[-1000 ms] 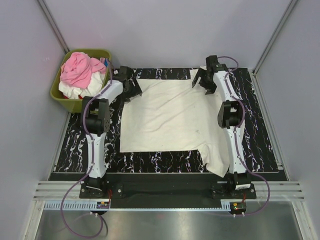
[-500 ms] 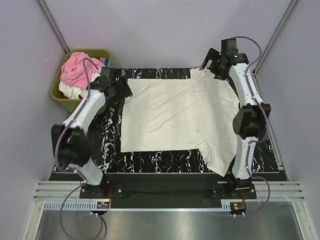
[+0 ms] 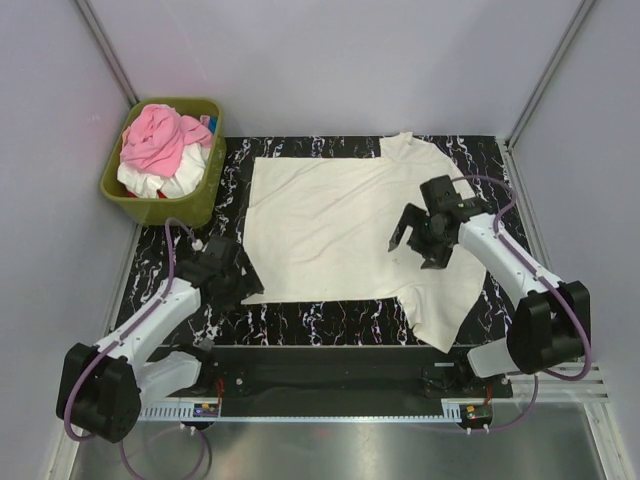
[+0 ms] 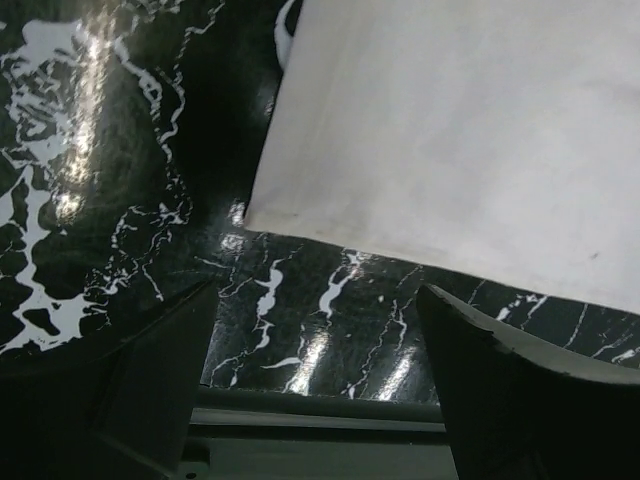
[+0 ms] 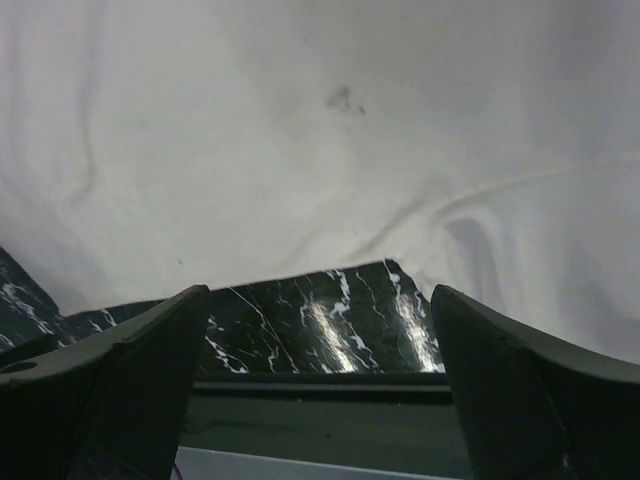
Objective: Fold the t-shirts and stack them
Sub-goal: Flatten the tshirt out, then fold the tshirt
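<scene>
The cream off-white cotton t-shirt (image 3: 340, 225) lay flat on the black marbled counter (image 3: 150, 270); we judged nothing folded yet. Crumpled pink and white shirts (image 3: 160, 145) waited in the olive-green plastic basket (image 3: 207, 195) beyond its far-left corner. Left claw (image 4: 315, 300) and right claw (image 5: 320, 300) gaped wide, empty.

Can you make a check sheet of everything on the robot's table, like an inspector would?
Surface: black marbled mat.
Job's things: cream t-shirt spread out on the mat, small dark mark on it; pink t-shirt and white t-shirt heaped in olive-green basket, far left.
Clutter: nothing seen.
Grippers: left fingers open, empty, by the cream shirt's near-left corner; right fingers open, empty, over its right side.
Cables: purple cables loop along both arms.
Surroundings: pale grey walls, metal rail at near edge.
</scene>
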Available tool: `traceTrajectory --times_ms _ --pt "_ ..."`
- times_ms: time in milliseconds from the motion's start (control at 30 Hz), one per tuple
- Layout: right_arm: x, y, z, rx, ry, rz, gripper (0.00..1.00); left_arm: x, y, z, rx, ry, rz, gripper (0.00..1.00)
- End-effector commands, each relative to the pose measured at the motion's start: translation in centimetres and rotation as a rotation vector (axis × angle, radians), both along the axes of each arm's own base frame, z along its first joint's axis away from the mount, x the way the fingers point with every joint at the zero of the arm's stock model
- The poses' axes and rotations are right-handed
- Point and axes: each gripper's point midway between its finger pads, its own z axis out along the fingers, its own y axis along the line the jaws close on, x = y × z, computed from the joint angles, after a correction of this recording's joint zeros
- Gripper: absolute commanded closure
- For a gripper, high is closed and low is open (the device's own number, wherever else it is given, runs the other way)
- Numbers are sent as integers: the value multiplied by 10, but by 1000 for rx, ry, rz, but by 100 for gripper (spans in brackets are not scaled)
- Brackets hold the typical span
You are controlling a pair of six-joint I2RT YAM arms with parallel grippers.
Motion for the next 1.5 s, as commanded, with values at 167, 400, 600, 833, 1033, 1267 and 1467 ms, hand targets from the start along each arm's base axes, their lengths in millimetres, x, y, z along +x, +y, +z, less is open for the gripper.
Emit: traceTrajectory --times_ms 167,400,600,833,1033,1267,1467 --pt "-53 2 17 100 -59 -38 0 7 13 -24 25 -74 123 21" --pt "-84 -34 1 35 43 -195 0 23 17 -36 74 -89 135 30" --pt "-113 -58 -21 -15 168 -360 0 33 16 -50 90 -93 123 54" --pt "-165 -62 -42 17 284 -524 0 34 18 -56 86 -121 136 94" --pt "-172 -57 -46 60 286 -544 5 35 21 -54 74 -165 159 98" --pt "-172 -34 -78 112 469 -501 25 35 21 -55 73 -172 155 98" --pt "-160 -37 -97 108 450 -575 26 36 21 -54 68 -179 160 98"
